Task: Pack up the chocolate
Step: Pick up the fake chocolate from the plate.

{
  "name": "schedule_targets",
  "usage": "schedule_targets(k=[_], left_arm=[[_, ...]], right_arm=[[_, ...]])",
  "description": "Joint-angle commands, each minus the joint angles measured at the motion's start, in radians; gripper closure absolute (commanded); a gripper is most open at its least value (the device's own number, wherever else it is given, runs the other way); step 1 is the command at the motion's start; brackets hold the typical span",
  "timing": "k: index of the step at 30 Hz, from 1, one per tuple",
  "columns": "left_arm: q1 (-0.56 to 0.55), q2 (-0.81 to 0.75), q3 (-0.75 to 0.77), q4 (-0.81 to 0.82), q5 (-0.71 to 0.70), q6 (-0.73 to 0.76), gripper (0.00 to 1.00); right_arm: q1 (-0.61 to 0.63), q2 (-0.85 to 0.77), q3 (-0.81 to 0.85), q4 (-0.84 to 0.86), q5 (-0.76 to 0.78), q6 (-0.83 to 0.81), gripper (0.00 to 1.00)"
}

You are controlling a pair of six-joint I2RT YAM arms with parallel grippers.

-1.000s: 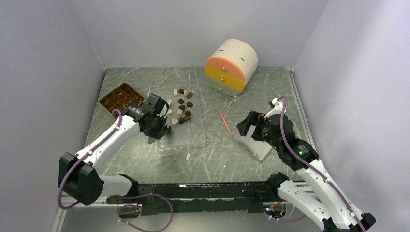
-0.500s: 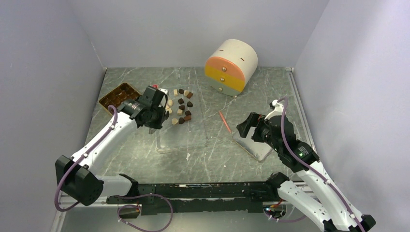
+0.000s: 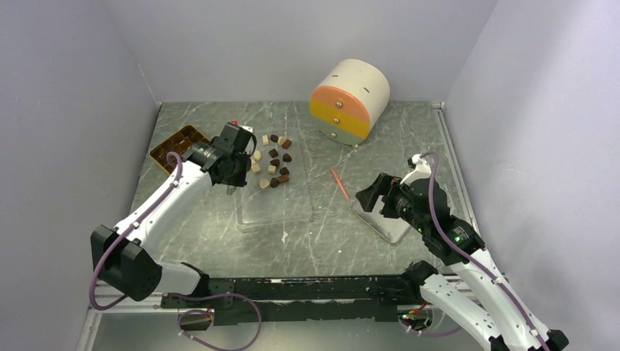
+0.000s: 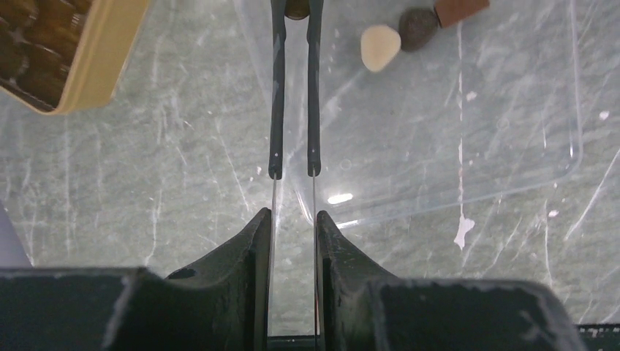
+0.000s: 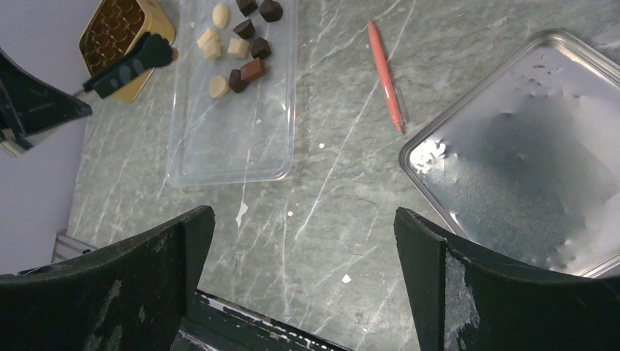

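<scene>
Claw (image 4: pixel 296 6), left, narrow around tweezers

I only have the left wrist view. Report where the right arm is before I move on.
Observer: The right end effector hangs open beside a silver metal tray at the table's right side.
Operator: Now tell me what lies between that tray and the clear tray.
Observer: A thin orange-red stick, flat on the table.
Operator: Give me the total of loose chocolate; I see three pieces.
Observer: Roughly a dozen pieces, clustered at the clear tray's far end.
</scene>
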Motion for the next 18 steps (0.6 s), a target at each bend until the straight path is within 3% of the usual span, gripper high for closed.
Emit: schedule_targets(k=[1,18], left_arm=[[0.049,-0.013,0.104,0.035,-0.075,-0.015,0.79],[0.517,0.059,0.192,0.160,0.023,0.038,0.78]], right_arm=[[0.003,-0.010,-0.016,0.046,-0.014,-0.010,0.01],[0.003,-0.016,-0.009,0.043,-0.046,-0.037,0.01]])
